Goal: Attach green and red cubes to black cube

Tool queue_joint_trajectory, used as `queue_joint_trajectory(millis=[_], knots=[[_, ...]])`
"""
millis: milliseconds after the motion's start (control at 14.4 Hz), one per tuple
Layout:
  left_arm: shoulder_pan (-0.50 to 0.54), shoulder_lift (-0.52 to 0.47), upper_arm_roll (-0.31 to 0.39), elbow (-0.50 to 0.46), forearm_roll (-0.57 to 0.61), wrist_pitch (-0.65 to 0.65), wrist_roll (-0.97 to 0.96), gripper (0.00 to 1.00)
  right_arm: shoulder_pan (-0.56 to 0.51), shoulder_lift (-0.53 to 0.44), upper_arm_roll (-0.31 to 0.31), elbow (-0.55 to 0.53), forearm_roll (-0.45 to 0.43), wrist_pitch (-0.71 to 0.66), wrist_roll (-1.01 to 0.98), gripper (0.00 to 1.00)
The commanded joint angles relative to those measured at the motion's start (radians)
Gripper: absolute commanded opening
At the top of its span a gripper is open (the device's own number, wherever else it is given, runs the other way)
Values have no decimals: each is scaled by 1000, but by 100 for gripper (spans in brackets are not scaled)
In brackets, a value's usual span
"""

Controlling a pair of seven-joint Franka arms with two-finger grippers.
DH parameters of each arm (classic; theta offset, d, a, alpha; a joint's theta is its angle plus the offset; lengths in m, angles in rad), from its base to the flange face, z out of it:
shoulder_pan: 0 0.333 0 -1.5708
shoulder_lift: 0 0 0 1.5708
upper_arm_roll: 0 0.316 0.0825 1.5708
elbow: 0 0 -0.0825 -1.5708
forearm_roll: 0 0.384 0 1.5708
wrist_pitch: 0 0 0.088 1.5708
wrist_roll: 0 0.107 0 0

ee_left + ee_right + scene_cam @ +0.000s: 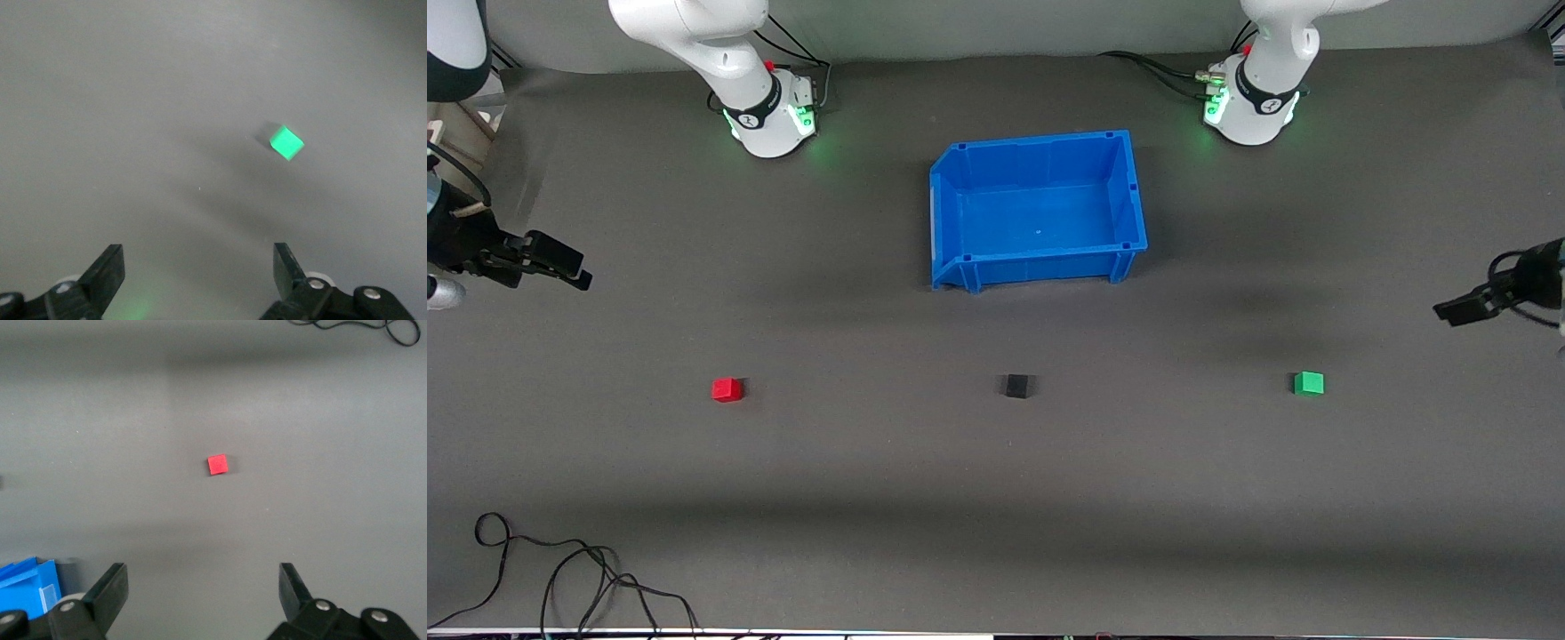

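On the grey mat [996, 498] before my two arms, three small cubes sit in a row, well apart from one another: the red cube [727, 389] toward the right arm's end of the table, the black cube [1017, 386] in the middle, the green cube [1309, 383] toward the left arm's end; none touches another, and nothing is joined yet. Farther from the front camera than the black cube stands the blue bin [951, 213], upright and with nothing in it that I can see. My right gripper [560, 262] hangs in the air over the mat's edge at its own end, fingers spread wide and holding nothing; its wrist view looks down on the red cube [217, 464] lying on bare mat, with a corner of the bin [27, 587] at the frame's edge. My left gripper [1463, 308] hangs likewise over the mat at its own end, fingers parted and empty; its wrist view shows the green cube [287, 143] resting on the mat. A loose black cable [560, 569] lies coiled on the mat's near edge.
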Motion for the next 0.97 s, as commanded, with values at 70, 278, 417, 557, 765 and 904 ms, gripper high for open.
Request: queue_joint_trajectory(millis=[70, 278, 417, 557, 765, 904], knots=[[-1, 46, -3, -164, 61, 234, -307, 99, 9, 138, -11, -9, 3, 97, 5, 100], [5, 131, -3, -172, 50, 350, -499, 97, 11, 235, -10, -9, 3, 172, 6, 100], [4, 201, -4, -166, 46, 416, -597, 98, 8, 307, -10, -7, 3, 215, 11, 100], [4, 250, -4, -163, 27, 491, -666, 98, 4, 370, -10, -6, 4, 265, 16, 100], [-19, 290, -7, -149, -33, 537, -798, 98, 8, 475, -8, -6, 23, 394, 20, 100], [-51, 336, -7, -123, -33, 540, -915, 97, 8, 540, -10, -7, 40, 462, 20, 100]])
